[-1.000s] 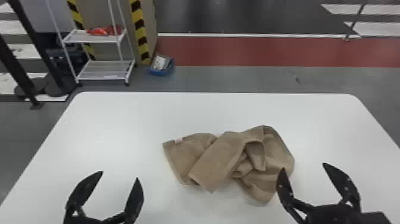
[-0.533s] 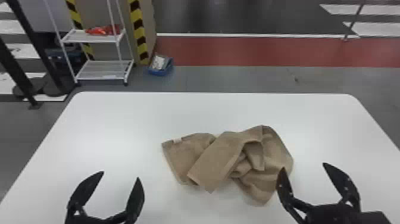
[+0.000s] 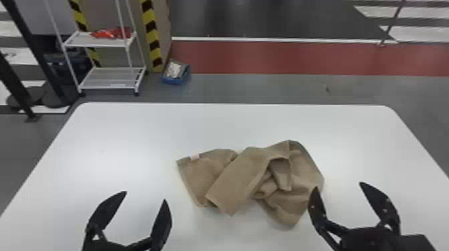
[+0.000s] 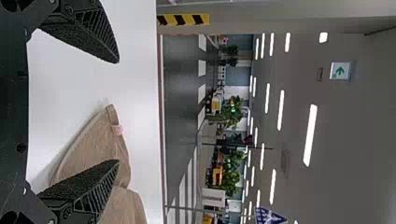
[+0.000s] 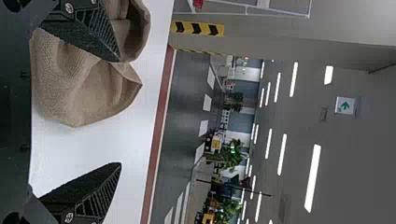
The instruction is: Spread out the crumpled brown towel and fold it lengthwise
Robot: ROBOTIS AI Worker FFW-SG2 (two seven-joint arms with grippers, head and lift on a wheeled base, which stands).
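Observation:
The brown towel (image 3: 247,177) lies crumpled on the white table, right of centre, with twisted folds and a small pale tag at its left corner. My left gripper (image 3: 145,197) stands open at the near left, to the left of the towel. My right gripper (image 3: 338,187) is open at the near right, its left finger in front of the towel's right edge. In the left wrist view, the towel (image 4: 95,149) shows behind one finger of the left gripper (image 4: 118,112). The right wrist view has the towel (image 5: 88,88) behind one finger of the right gripper (image 5: 120,112).
The white table (image 3: 234,123) extends around the towel, its far corners rounded. Beyond it on the floor stand a white shelf rack (image 3: 110,78) holding something red and a blue box (image 3: 176,72), both at the back left.

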